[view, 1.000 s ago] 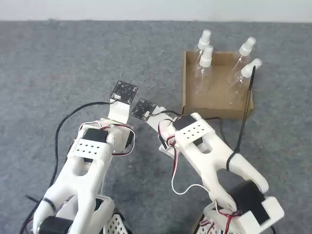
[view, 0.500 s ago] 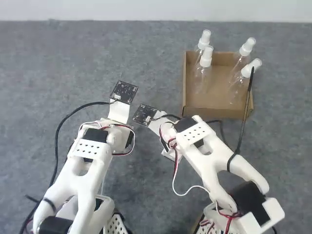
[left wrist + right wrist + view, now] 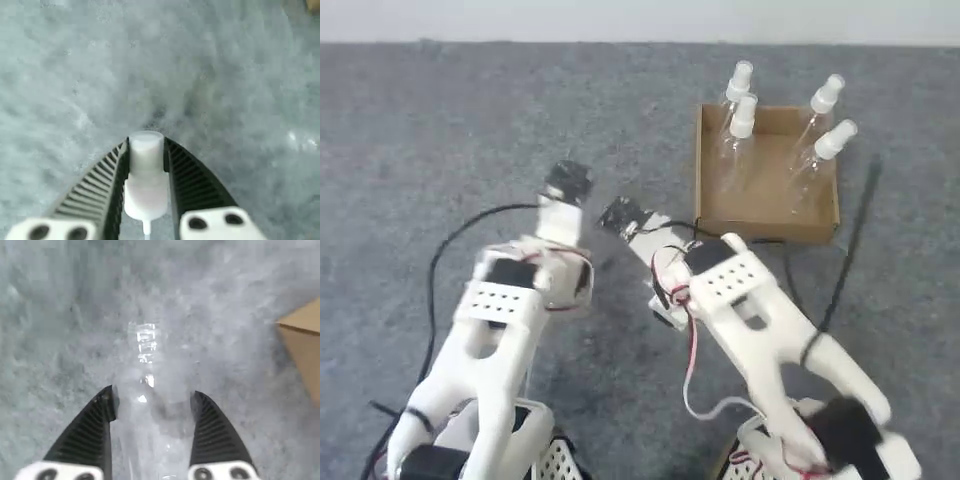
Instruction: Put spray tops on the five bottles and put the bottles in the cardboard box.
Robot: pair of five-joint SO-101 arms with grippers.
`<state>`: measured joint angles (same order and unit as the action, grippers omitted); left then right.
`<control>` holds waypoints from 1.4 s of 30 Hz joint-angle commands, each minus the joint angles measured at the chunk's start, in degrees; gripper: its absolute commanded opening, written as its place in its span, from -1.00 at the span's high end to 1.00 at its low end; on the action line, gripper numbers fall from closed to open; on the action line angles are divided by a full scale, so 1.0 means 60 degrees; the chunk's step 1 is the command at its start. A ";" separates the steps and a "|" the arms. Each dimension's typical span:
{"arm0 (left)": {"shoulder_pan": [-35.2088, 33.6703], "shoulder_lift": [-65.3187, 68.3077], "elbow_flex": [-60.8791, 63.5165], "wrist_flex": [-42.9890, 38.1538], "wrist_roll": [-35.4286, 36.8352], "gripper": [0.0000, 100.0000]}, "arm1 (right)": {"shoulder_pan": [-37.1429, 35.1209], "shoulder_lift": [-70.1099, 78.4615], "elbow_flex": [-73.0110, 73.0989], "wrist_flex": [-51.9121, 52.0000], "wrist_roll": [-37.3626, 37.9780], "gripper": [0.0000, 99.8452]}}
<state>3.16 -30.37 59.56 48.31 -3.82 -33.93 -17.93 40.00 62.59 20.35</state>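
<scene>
In the left wrist view my left gripper (image 3: 146, 144) is shut on a white spray top (image 3: 146, 177), held above the grey carpet. My right gripper (image 3: 152, 396) is shut on a clear bottle (image 3: 150, 415) that lies between its black fingers (image 3: 97, 420), its neck pointing away. In the high view the left arm (image 3: 510, 300) and the right arm (image 3: 730, 285) stand side by side, their wrists close together. The cardboard box (image 3: 705, 170) sits at the back right. Several capped bottles stand in it, such as one bottle (image 3: 740, 125) and another (image 3: 828, 148).
Grey carpet (image 3: 440, 130) covers the table, with open room to the left and in front of the box. A black cable (image 3: 850, 250) rises beside the right arm near the box's front right corner. The box's edge (image 3: 305, 335) shows beside the right gripper.
Both arms have shifted slightly, the right wrist rising a little. The black cable by the right arm has swung to the right. The left gripper keeps its hold, and the right gripper has closed on the bottle.
</scene>
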 commanded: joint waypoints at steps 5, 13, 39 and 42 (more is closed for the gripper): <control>-0.1875 -0.2960 -0.3509 0.2388 0.0088 0.98 | -0.0418 -0.2630 -0.0396 -0.0447 -0.1377 0.99; -0.2037 -0.4674 -0.6132 0.3707 0.0161 0.98 | -0.2513 -0.2322 -0.0352 -0.2147 -0.1758 0.99; -0.2198 -0.4615 -0.5810 0.1875 0.3648 0.98 | -0.3377 -0.4344 0.4630 -0.8110 -0.2418 0.99; -0.1656 -0.4615 -0.5516 0.1817 0.3663 0.98 | -0.3348 -0.4681 0.4923 -0.8125 -0.2432 0.99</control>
<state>-10.11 -57.19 25.63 61.49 17.19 -53.89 -41.85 69.45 15.65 6.55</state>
